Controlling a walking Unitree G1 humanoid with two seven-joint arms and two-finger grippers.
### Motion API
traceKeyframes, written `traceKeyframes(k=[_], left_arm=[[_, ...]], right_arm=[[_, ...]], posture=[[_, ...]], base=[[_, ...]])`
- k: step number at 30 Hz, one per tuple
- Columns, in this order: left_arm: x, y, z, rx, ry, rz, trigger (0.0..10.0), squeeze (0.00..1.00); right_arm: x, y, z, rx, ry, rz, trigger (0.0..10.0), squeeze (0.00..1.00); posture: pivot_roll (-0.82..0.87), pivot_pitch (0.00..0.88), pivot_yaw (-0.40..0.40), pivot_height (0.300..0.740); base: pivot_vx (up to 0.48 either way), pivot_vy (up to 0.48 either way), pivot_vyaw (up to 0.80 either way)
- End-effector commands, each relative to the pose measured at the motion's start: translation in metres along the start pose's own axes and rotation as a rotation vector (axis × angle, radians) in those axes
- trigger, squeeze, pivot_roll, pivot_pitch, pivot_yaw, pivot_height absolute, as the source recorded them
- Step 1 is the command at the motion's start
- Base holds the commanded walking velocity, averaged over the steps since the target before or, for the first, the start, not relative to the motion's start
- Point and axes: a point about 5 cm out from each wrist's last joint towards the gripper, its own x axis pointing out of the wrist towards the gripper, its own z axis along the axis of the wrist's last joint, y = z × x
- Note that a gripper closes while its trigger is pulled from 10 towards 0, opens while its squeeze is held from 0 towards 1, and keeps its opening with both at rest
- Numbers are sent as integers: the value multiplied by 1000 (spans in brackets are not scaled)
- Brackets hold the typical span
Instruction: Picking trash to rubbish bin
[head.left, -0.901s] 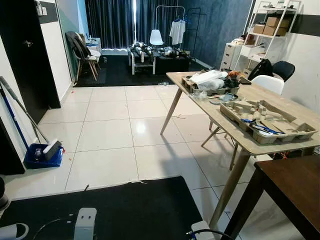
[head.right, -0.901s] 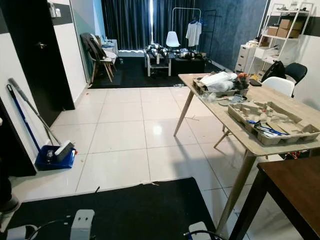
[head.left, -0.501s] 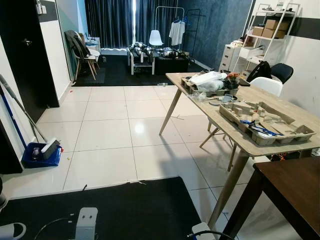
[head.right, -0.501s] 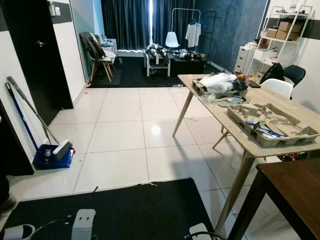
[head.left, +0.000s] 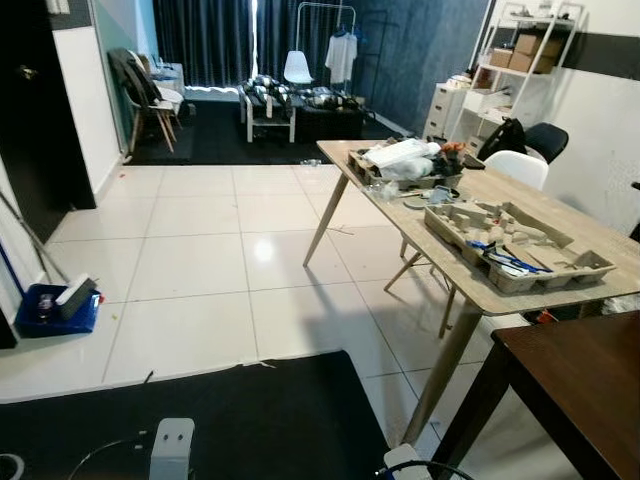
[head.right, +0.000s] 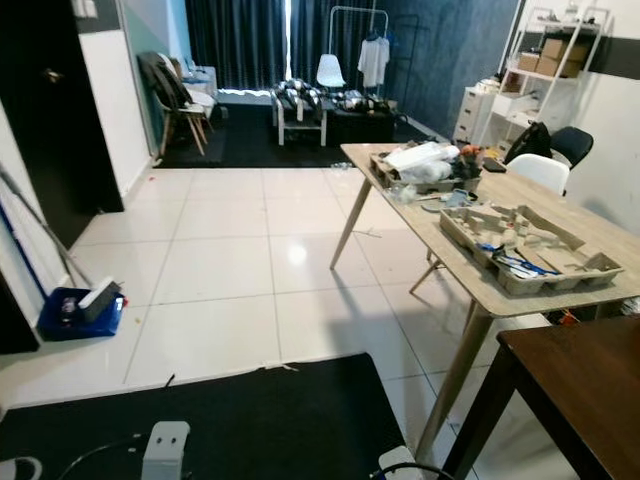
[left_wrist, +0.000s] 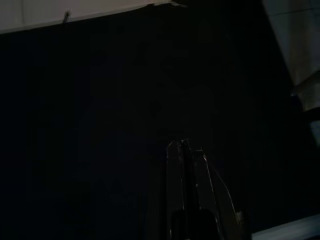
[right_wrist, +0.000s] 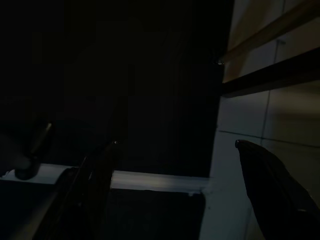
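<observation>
**Scanning the room for trash, both arms idle**

I had the head cameras on a tiled room with a black mat (head.left: 200, 410) at the bottom of the frame. The likeliest trash sat on the light wooden surface (head.left: 560, 290) at right: a moulded cardboard tray (head.left: 515, 245) with loose scraps in its pockets at centre right, and further up the frame a heap of pale wrapping (head.left: 405, 155) in a second tray. A small scrap (head.left: 310, 162) lay on the floor tiles near the far end of that surface, too small to identify. I could not make out a rubbish bin.

I judged the wrapping light, soft and crushable, best pinched at a raised fold; the tray looked stiff but light, best gripped at its rim.

The left gripper (left_wrist: 184, 150) hung over the mat, jaws clenched together on nothing. The right gripper (right_wrist: 175, 160) hung with jaws released, spread wide
</observation>
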Motion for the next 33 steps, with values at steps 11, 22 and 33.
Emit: traceKeyframes(k=[11,22,33], left_arm=[[0,1,1,10,-4,-7,10000,0],[0,0,1,15,-5,-10,10000,0],[0,1,1,14,-3,-7,10000,0]], right_arm=[[2,3,5,14,-5,0,10000,0],[2,3,6,19,-8,-3,10000,0],[2,4,6,22,-7,1,10000,0]], posture=[[17,0,-59,740],[15,0,-54,740],[20,0,-52,740]], base=[[362,0,0],[352,0,0],[332,0,0]])
